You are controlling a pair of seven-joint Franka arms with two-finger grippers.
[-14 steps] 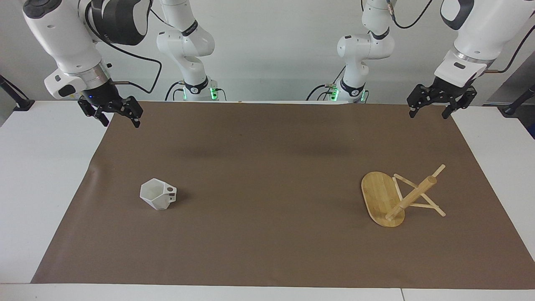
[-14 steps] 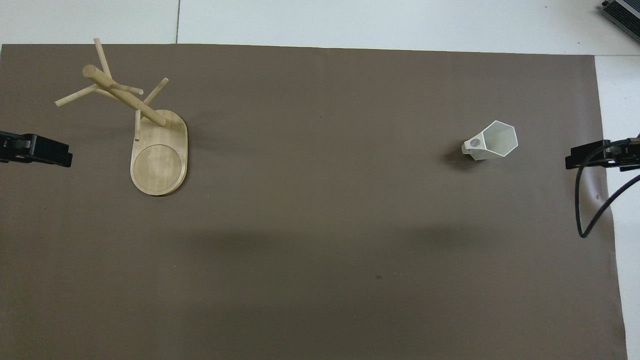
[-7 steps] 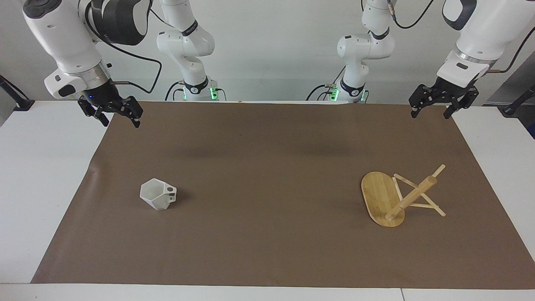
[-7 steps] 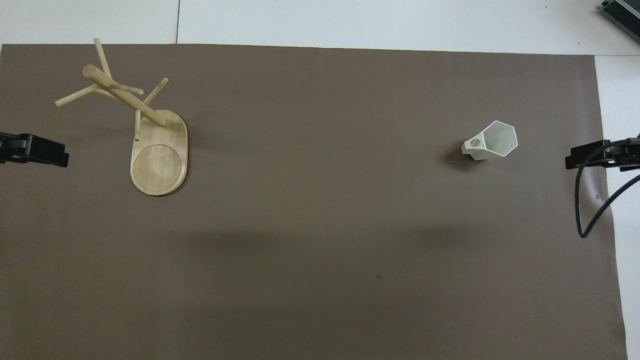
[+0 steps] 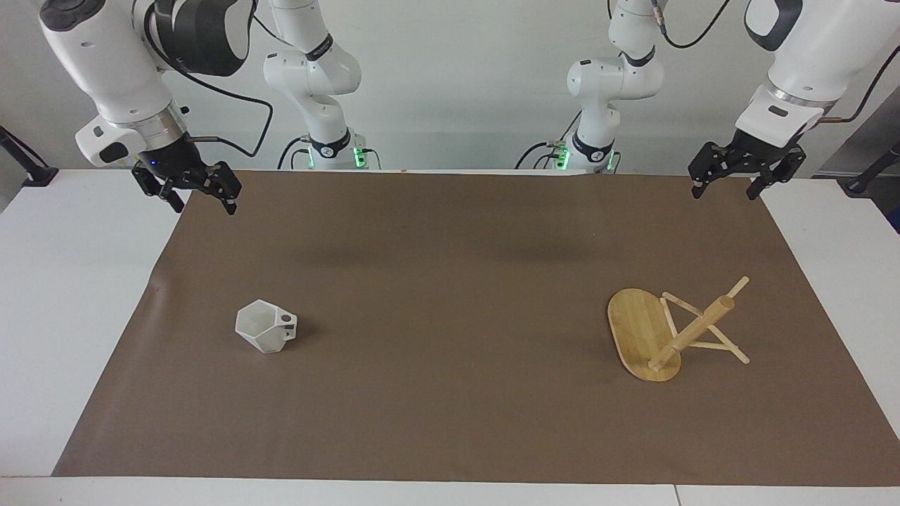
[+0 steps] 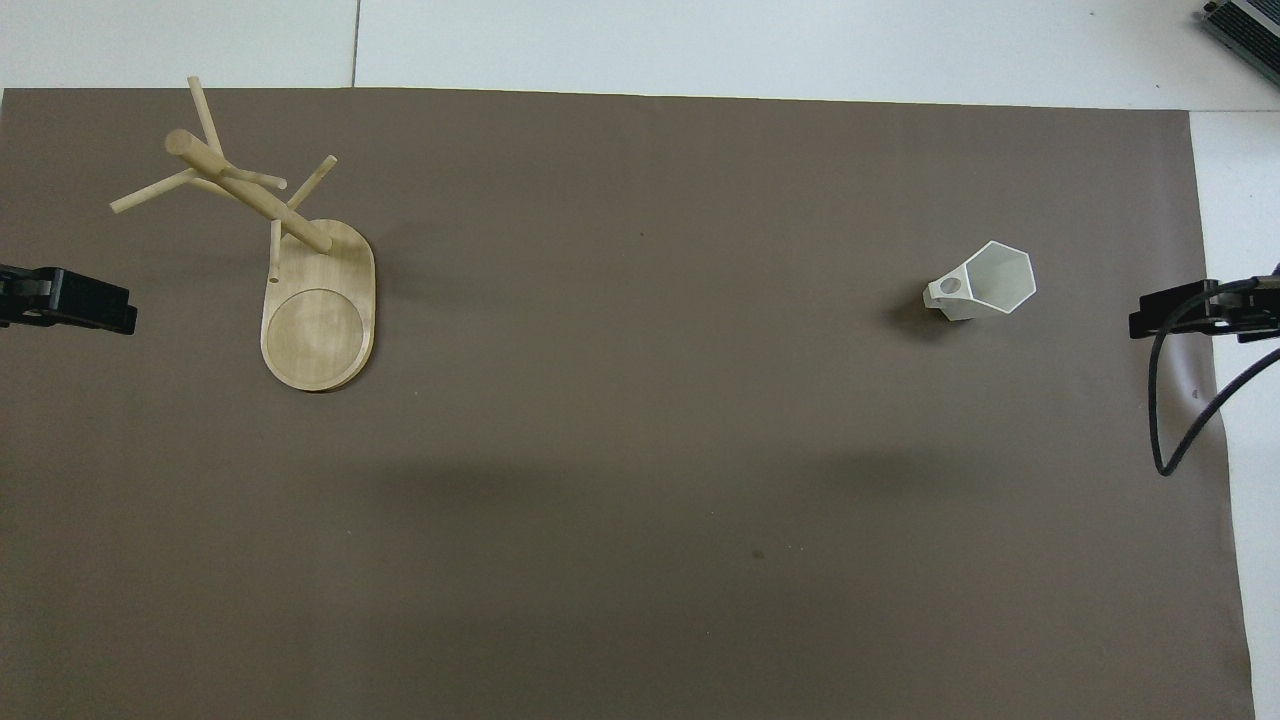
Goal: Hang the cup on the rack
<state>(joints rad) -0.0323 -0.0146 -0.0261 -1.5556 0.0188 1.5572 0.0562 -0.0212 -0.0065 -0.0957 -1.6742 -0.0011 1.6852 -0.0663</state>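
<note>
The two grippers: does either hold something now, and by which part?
Nothing is held. Left gripper and right gripper hang open; the cup sits untouched on the mat.

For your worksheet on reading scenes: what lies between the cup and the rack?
Nothing: only bare brown mat separates the cup from the rack, seen most plainly in the overhead view.

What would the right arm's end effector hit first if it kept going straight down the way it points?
Probably the brown mat near its edge. The right end effector, open, hangs there; the white faceted cup seems off that line.

Left gripper (image 5: 727,187) slightly higher (barely)
</note>
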